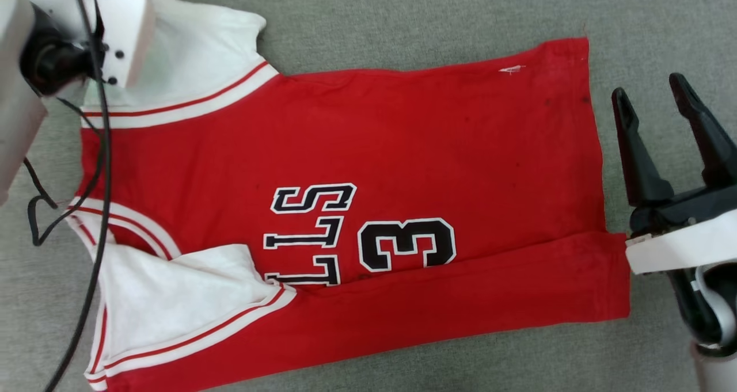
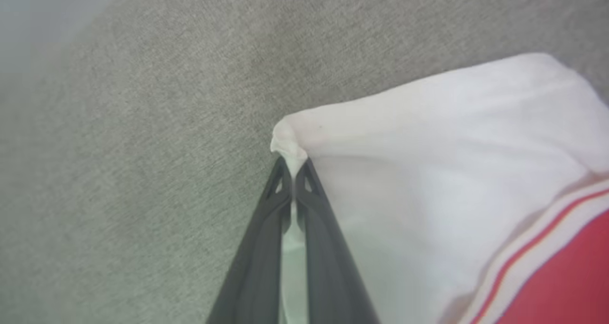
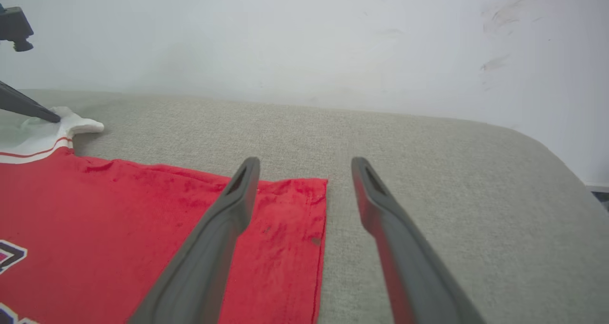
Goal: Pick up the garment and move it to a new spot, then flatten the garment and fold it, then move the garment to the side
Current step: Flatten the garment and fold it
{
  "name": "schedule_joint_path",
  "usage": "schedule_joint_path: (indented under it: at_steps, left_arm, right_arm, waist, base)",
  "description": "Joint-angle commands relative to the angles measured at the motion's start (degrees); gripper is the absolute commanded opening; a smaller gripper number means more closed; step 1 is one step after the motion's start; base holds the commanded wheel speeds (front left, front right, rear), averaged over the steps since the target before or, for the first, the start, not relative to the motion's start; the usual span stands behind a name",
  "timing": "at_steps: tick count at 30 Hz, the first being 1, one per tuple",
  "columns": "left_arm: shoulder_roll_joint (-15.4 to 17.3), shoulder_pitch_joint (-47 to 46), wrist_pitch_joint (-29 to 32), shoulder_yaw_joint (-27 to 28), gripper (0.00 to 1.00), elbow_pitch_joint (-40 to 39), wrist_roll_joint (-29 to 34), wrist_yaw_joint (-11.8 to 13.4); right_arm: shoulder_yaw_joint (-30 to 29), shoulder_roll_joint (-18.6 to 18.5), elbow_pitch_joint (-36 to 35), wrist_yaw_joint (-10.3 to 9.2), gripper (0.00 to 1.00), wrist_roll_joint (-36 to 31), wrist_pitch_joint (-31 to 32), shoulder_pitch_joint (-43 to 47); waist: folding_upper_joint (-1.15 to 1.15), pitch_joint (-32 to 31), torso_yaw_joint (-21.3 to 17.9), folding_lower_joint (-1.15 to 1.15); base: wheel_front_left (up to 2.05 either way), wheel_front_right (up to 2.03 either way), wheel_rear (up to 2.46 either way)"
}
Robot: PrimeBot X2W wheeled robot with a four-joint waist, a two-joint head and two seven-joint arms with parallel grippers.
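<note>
The garment lies flat on a grey cloth surface, collar to the left and hem to the right. Its near long edge is folded over and covers part of the black print. My left gripper is shut on the corner of the far white sleeve, and the pinched cloth bunches at its tips. In the head view my left arm hides those fingers. My right gripper stands open just beyond the hem. In the right wrist view my right gripper hovers over the hem's far corner, holding nothing.
The grey padded surface reaches past the garment on all sides. A white wall rises behind it, and its rounded edge falls away at the right of the right wrist view. Black cables hang from my left arm across the collar end.
</note>
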Motion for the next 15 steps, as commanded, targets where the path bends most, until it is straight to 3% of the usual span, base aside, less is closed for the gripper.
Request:
schedule_joint_path:
  at_steps: [1,6,15]
  left_arm:
    - [0.4,0.4,-2.3,-1.3,0.0,-1.0,1.5,0.0]
    - [-0.4,1.0,-6.1,-2.3,0.0,-3.0,1.1,0.0]
    - [-1.1,1.0,-10.9,-5.9,0.0,-8.2,1.7,0.0]
  right_arm:
    - [0.3,-2.1,-0.4,-0.05,1.0,-0.5,2.6,-1.5]
    - [1.4,-7.0,-0.7,-0.05,1.0,0.2,9.8,-4.4]
    - [6.5,-19.7,5.0,-0.05,1.0,6.9,31.5,-15.6]
  waist:
    - [0.0,-2.0,1.1,-0.01]
    - [0.0,-4.3,2.8,-0.01]
    - [0.0,-6.4,6.5,-0.01]
  base:
    - [0.0,0.0,0.0]
    - [0.0,0.0,0.0]
    - [0.0,0.0,0.0]
